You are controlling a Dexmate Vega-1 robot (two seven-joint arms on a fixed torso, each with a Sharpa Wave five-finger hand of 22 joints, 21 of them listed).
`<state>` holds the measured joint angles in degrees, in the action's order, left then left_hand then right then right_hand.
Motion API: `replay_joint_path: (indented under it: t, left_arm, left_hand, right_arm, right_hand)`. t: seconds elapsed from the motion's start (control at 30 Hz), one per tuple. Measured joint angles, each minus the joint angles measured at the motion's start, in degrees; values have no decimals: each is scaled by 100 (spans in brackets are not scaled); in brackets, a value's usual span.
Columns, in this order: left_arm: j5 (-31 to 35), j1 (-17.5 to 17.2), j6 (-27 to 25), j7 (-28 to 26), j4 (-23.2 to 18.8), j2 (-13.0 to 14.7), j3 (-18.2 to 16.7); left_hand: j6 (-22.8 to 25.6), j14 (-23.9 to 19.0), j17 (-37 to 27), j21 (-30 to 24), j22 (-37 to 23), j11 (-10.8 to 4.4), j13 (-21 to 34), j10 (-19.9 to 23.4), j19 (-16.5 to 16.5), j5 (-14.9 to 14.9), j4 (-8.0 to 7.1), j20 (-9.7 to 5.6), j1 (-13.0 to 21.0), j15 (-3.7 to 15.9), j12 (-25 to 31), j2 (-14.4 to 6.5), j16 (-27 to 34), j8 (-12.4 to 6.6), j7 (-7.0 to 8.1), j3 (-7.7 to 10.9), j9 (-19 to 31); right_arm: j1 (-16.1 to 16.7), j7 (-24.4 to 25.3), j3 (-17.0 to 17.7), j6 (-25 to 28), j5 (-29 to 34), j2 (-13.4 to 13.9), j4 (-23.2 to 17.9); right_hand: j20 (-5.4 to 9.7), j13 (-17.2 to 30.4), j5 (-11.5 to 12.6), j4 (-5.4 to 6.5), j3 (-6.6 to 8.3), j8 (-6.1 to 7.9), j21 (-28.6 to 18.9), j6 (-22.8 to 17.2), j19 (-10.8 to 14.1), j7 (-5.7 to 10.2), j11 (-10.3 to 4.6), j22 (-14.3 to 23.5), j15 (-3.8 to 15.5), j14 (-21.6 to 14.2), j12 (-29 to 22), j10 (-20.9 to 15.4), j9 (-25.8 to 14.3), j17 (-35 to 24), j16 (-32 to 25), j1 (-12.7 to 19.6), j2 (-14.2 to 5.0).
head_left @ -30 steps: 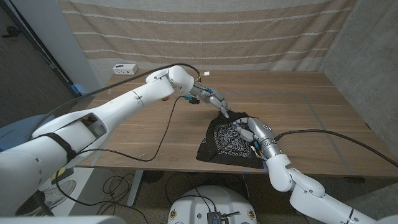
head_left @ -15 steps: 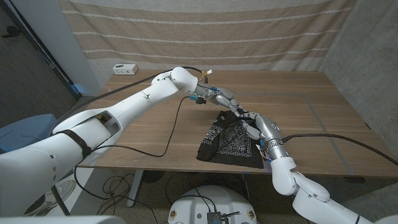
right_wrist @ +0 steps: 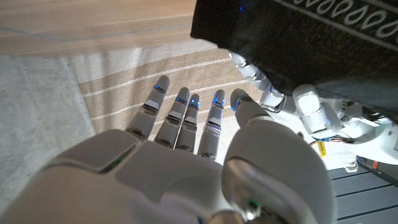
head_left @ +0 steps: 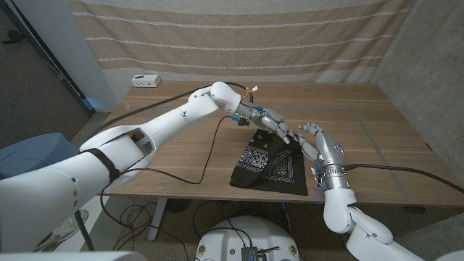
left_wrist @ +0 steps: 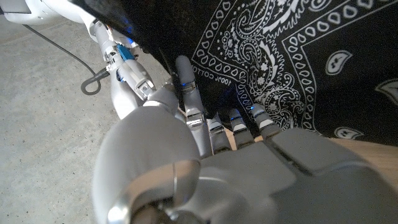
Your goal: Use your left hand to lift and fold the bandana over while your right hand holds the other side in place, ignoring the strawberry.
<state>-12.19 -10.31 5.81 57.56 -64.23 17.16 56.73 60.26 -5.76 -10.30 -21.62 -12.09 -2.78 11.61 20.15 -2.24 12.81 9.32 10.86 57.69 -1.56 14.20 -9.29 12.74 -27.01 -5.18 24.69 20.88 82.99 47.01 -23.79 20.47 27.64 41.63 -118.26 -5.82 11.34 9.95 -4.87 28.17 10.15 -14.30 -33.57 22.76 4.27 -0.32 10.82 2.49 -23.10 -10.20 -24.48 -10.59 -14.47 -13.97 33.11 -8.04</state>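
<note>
The black paisley bandana (head_left: 270,168) lies partly folded near the table's front edge, its left side bunched. My left hand (head_left: 275,125) reaches across to its far edge and touches the cloth there. In the left wrist view the fingers (left_wrist: 185,74) run into the bandana (left_wrist: 298,62), their tips against the fabric. My right hand (head_left: 323,143) is raised just right of the bandana, fingers spread, holding nothing and off the cloth. In the right wrist view its fingers (right_wrist: 181,118) stand apart, with the bandana (right_wrist: 292,37) and my left hand (right_wrist: 309,103) beyond them.
A small white box (head_left: 145,80) sits at the table's far left corner. A striped curtain (head_left: 239,43) hangs behind the wooden table (head_left: 181,156). The left arm's black cable (head_left: 206,145) trails over the tabletop.
My left hand moved right along the bandana's far edge, drawing the cloth with it. My right hand lifted off the bandana, shifted right and spread its fingers.
</note>
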Motion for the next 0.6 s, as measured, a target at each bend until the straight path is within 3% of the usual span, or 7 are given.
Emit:
replay_joint_path:
  t: [0.07,0.2,0.33,0.5,0.53,0.6]
  left_arm:
    - [14,20,35,31,80,-92,54]
    - [66,48,97,69,213,-236,137]
    - [114,63,169,85,379,-413,229]
    - [164,63,243,56,403,-436,241]
    - [177,54,269,38,597,-633,324]
    - [188,45,303,30,701,-715,353]
  left_hand:
    - [-10,0,0,0,-5,0,25,0,0,0,0,0,0,0,0,0,0,0,-3,0,-6]
    - [-32,0,0,0,-5,0,27,0,0,0,-4,0,0,0,0,0,0,0,14,-4,-17]
    - [-33,-51,0,-22,-5,0,26,61,30,0,-16,-31,0,-6,22,0,0,0,14,-17,-16]
    - [-72,-59,1,-50,-4,0,26,60,75,0,-16,-31,0,0,22,0,-1,40,13,-17,-43]
    - [-85,-76,1,-50,-4,13,26,74,83,-11,-17,-23,-1,-14,22,0,-1,54,25,-17,-43]
    - [-383,-91,-19,-50,-11,38,26,66,83,-66,-66,-22,-2,-29,19,-2,-6,228,80,-44,-103]
  right_arm:
    - [40,159,63,-9,-1,-52,42]
    - [98,405,174,-47,-7,-163,123]
    - [143,648,283,-120,-19,-239,202]
    - [182,674,389,-129,-21,-283,255]
    - [192,851,421,-223,-36,-291,268]
    - [206,893,461,-254,-39,-299,280]
  right_hand:
    - [9,0,0,143,-92,0,44,96,-68,5,-9,0,0,117,0,88,0,-43,22,-234,0]
    - [-23,-1,0,244,-194,0,57,177,-98,3,-20,0,-12,205,0,160,0,-83,22,-415,-20]
    - [-23,-1,0,251,-200,0,56,229,-98,15,-29,0,18,236,0,169,0,-85,22,-464,-59]
    - [-23,-1,0,251,-200,0,56,228,-98,14,-29,-1,18,236,-1,169,0,-111,22,-469,-65]
    - [-23,-1,0,251,-200,0,56,228,-98,14,-29,-1,18,236,-36,169,0,-111,22,-469,-65]
    - [-21,-1,0,251,-200,0,56,228,-95,14,-29,-1,18,235,-41,169,0,-111,22,-469,-65]
